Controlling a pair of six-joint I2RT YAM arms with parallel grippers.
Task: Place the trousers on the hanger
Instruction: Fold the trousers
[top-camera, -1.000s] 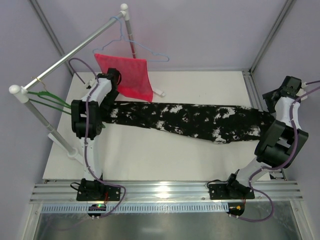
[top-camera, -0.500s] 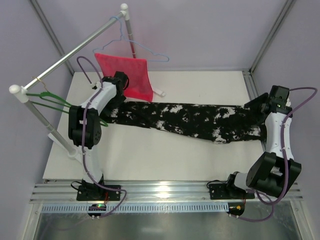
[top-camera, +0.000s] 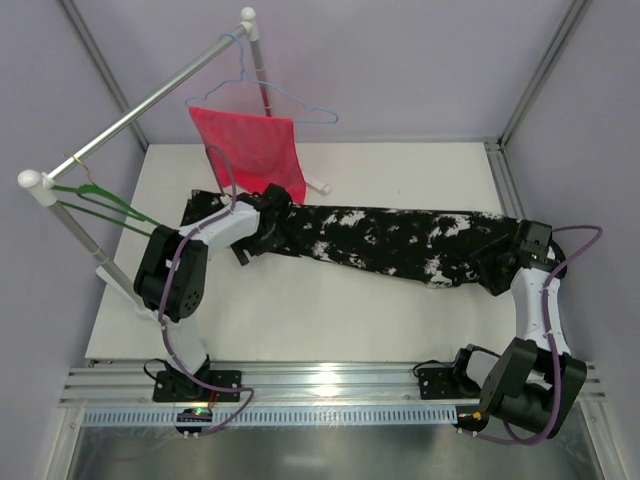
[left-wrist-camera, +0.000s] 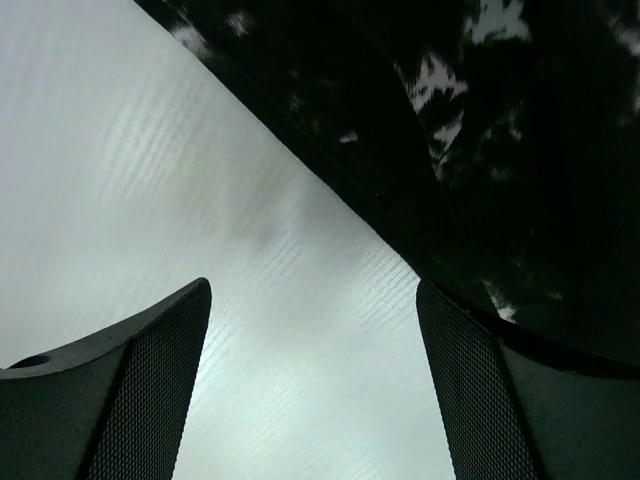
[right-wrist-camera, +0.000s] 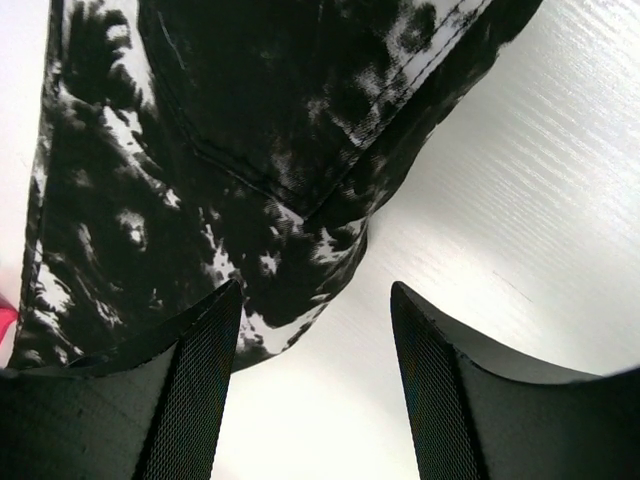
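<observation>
Lying flat across the white table (top-camera: 300, 310), the black-and-white mottled trousers (top-camera: 400, 240) stretch from the left gripper (top-camera: 262, 232) at one end to the right gripper (top-camera: 497, 265) at the other, and neither holds them. Both sets of jaws stand apart: bare tabletop shows between the left ones, with the cloth's edge just ahead to their right, and a cloth corner lies just ahead of the right gripper's left finger. The green hanger (top-camera: 120, 205) hangs bare on the rail (top-camera: 150, 105), off to the left gripper's outer side, so I judge that gripping, lifting and draping all remain.
</observation>
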